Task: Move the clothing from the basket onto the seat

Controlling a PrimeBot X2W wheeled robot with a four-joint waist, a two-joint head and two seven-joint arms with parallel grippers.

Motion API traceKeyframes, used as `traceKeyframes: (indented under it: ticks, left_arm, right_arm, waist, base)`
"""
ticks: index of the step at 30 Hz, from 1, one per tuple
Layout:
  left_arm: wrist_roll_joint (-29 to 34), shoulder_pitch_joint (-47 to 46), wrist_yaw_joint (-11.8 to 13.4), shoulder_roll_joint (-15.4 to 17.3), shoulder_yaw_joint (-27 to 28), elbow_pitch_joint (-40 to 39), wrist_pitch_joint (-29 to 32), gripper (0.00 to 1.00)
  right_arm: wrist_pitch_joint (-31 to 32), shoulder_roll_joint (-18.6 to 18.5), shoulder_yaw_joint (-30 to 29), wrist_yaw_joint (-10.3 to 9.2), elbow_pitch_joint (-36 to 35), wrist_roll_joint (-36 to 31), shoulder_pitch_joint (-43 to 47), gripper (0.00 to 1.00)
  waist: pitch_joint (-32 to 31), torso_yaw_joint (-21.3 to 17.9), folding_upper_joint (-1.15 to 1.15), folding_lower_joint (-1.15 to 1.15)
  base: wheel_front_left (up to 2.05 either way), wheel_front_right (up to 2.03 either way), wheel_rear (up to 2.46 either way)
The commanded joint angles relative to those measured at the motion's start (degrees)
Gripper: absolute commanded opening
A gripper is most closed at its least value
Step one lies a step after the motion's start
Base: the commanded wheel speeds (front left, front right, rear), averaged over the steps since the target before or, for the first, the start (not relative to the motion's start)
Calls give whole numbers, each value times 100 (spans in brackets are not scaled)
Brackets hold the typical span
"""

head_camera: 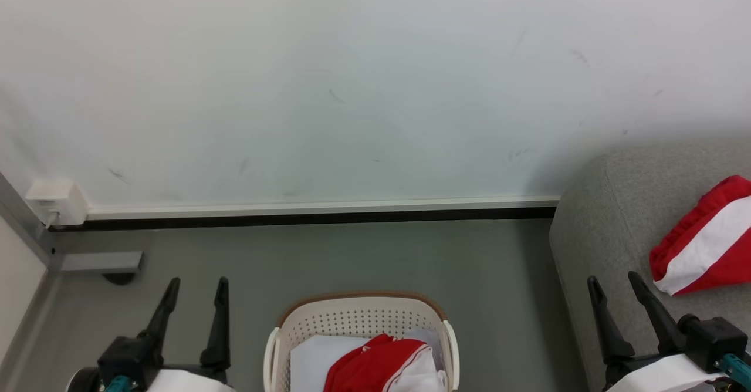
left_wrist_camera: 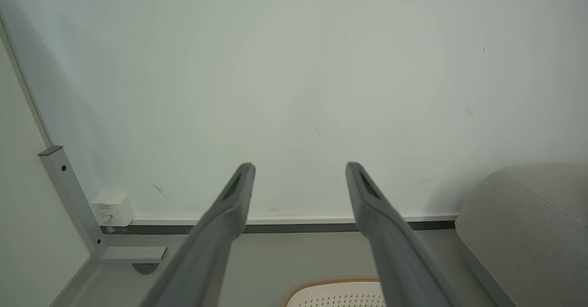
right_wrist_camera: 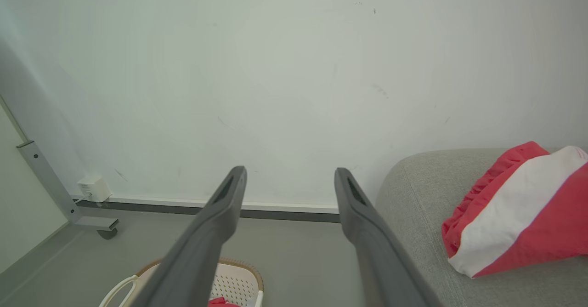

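At the far left, a small white box (head_camera: 57,201) sits on the wall (head_camera: 352,87) just above the skirting (head_camera: 322,207). It is beside a grey metal leg (head_camera: 100,262) standing on the grey floor (head_camera: 352,251). At the lower left, the left gripper (head_camera: 198,283) points up toward the wall, its two dark fingers apart and empty. The left wrist view shows this gripper (left_wrist_camera: 299,167) with a wide gap between the fingers and the wall behind. In the bottom middle the basket (head_camera: 358,308), cream with a brown rim and perforated sides, stands on the floor between the two grippers, touching neither. Inside it a red garment (head_camera: 358,368) with white trim lies crumpled toward the right side, on a white sheet (head_camera: 311,360) that shows at the left. At the lower right, the right gripper (head_camera: 613,279) also points up, fingers spread and empty, just in front of the sofa (head_camera: 610,216). The light grey sofa stands against the wall, to the right of the basket. On it, at the far right, lies a second garment (head_camera: 704,245), red with a broad white band, bunched and partly cut off by the picture edge. The right wrist view shows the open right gripper (right_wrist_camera: 290,170), the basket (right_wrist_camera: 239,279) low on the left, and the second garment (right_wrist_camera: 514,210) on the sofa (right_wrist_camera: 413,196), apart from the fingers.
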Motion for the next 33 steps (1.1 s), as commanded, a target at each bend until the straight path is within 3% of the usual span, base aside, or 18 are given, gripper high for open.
traceKeyframes:
  ticks: [1,20,33]
  left_arm:
    - [45,-31,-14,-16,42,20,-3,100]
    - [173,-159,-137,-62,100,48,-3,100]
    - [185,-815,-234,37,-36,265,-3,100]
  right_arm:
    - [-15,11,-10,-13,-1,-14,-18,100]
    - [-15,-34,-24,-13,-233,91,-179,100]
    - [-8,-48,-131,-13,-607,21,-631,100]
  waist:
    - [1,-9,0,0]
    - [285,-285,0,0]
    - [1195,-723,0,0]
  base:
    - [0,0,0]
    - [0,0,0]
    - [0,0,0]
